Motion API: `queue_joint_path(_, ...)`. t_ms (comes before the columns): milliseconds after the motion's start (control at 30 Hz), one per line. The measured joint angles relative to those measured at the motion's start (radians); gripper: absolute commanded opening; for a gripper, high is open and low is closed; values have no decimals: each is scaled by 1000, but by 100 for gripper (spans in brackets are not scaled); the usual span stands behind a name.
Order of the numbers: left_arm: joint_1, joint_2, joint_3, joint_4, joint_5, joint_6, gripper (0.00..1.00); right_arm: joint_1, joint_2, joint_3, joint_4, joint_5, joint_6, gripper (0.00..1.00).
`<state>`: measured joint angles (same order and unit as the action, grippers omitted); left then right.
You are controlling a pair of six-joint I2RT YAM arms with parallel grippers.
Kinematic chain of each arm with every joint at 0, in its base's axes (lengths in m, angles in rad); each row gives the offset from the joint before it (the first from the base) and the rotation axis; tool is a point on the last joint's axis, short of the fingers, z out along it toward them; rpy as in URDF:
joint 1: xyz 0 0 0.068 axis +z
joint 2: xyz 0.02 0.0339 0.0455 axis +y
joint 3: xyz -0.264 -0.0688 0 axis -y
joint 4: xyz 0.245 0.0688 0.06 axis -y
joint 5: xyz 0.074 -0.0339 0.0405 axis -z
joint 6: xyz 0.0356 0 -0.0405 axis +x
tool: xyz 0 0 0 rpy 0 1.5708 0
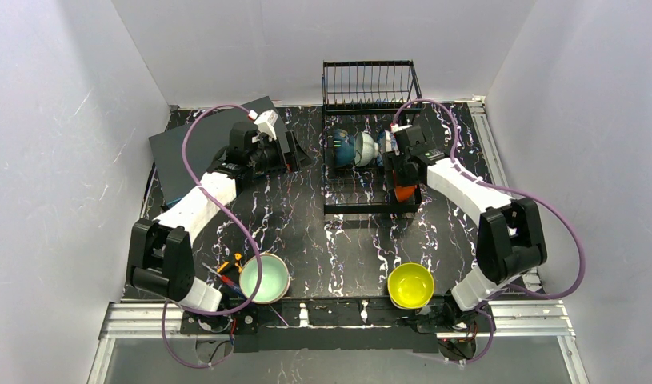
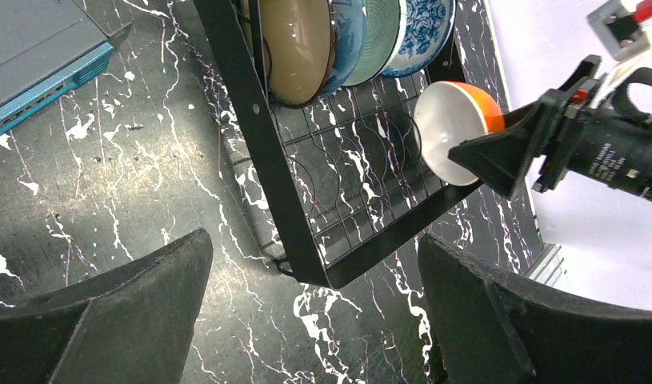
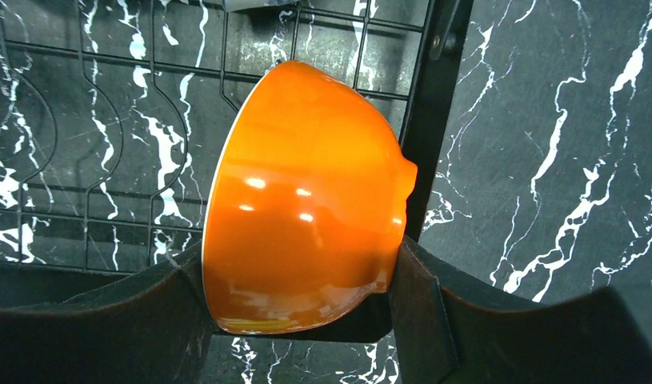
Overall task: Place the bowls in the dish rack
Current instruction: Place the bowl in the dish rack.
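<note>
The black wire dish rack (image 1: 370, 200) stands at the table's middle back. In the left wrist view the rack (image 2: 250, 136) holds a pinkish beige bowl (image 2: 298, 48), a dark blue bowl (image 2: 350, 40), a greenish bowl (image 2: 382, 36) and a blue-and-white patterned bowl (image 2: 426, 28), all on edge. My right gripper (image 3: 298, 268) is shut on an orange bowl (image 3: 306, 192), tilted on its side over the rack's right frame bar (image 3: 430, 120); the bowl also shows from above (image 1: 403, 193). My left gripper (image 2: 314, 320) is open and empty over the table beside the rack's left corner. A mint-green bowl (image 1: 264, 278) and a yellow bowl (image 1: 410, 286) sit near the front edge.
A dark grey flat box (image 1: 202, 144) lies at the back left, beside my left arm; its edge shows in the left wrist view (image 2: 34, 48). Small orange-handled tools (image 1: 226, 268) lie next to the mint-green bowl. White walls close in the table on three sides.
</note>
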<state>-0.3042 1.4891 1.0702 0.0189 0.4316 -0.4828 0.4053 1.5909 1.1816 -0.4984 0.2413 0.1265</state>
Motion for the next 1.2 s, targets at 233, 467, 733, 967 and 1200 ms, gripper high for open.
queue_joint_path(233, 0, 0, 0, 3, 7, -2, 98, 0, 45, -1, 30, -5, -3, 1)
queue_joint_path(467, 0, 1, 0, 8, 19, -8, 98, 0, 53, 2, 29, -6, -1, 1)
queue_joint_path(733, 0, 5, 0, 11, 26, -10, 98, -26, 72, 23, 30, -43, 4, 1)
queue_joint_path(967, 0, 8, 0, 11, 33, -15, 97, -66, 98, 49, 39, -129, 4, 1)
queue_joint_path(1200, 0, 13, 0, 13, 52, -19, 97, -94, 135, 87, 42, -239, -28, 1)
